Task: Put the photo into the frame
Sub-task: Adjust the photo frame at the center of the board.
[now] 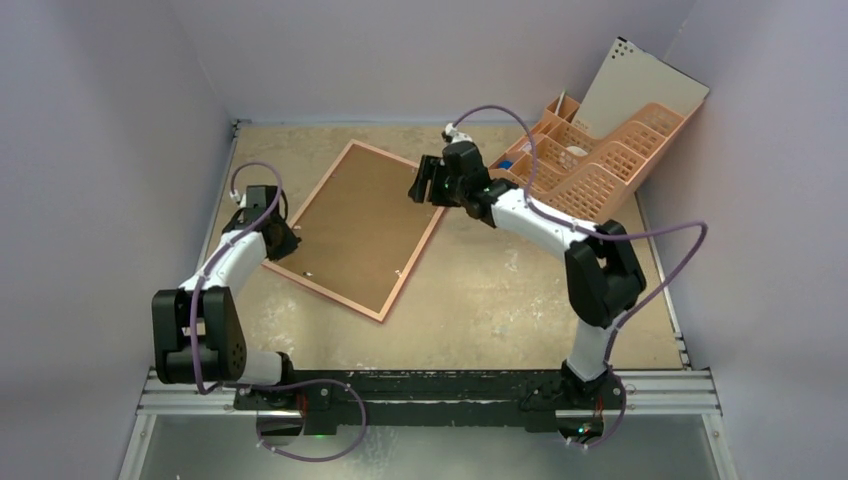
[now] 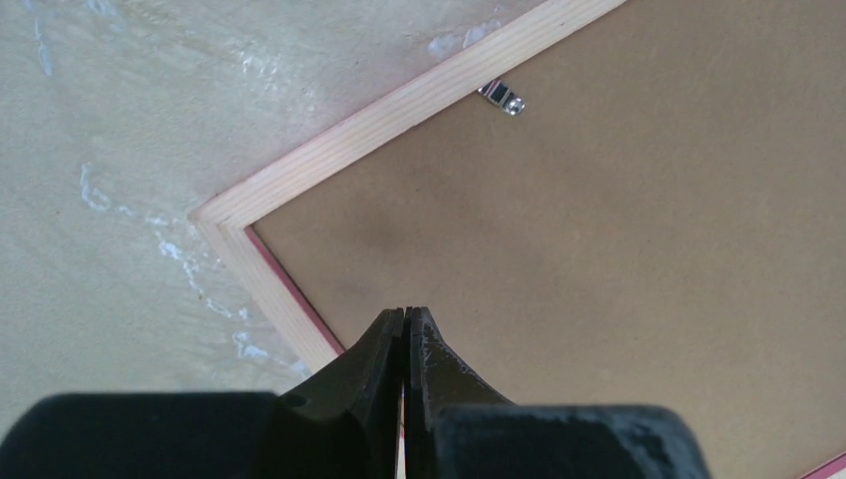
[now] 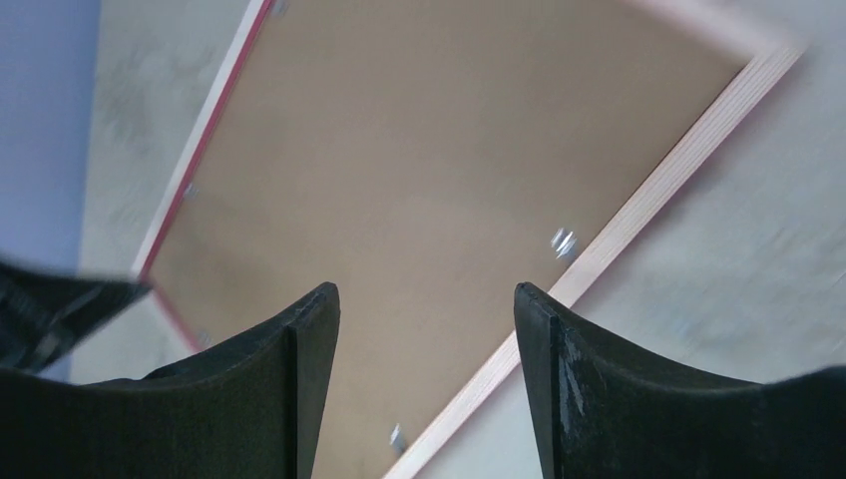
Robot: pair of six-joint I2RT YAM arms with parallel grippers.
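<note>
As the top cam shows it, the frame (image 1: 332, 293) lies flat on the table (image 1: 500, 290), reverse side up & turned diagonally. Its pale wood rails run round a brown backing board (image 1: 360, 230). L gripper (image 1: 283, 238) sits at the frame's left long edge, towards the near-left corner. R gripper (image 1: 425, 185) hangs over the far-right corner. A peach organiser (image 1: 590, 165) stands at the table's far right, apart from the frame, w/ a white panel (image 1: 640, 95) leaning behind it.

Left wrist cam: L fingers (image 2: 439, 369) are pressed together w/ only a hairline btwn them, tips over the board just inside the rail. They pinch nothing. A frame corner shows at left, w/ a thin pink strip along the rail's inner side. A small metal clip (image 2: 502, 98) sits on the board right by the far rail.

Right wrist cam (blurred): R fingers (image 3: 299, 379) are spread well apart, nothing btwn them, above the board. The wood rail runs diagonally at right w/ small metal clips just inside it, & a pink edge shows along the left.
</note>
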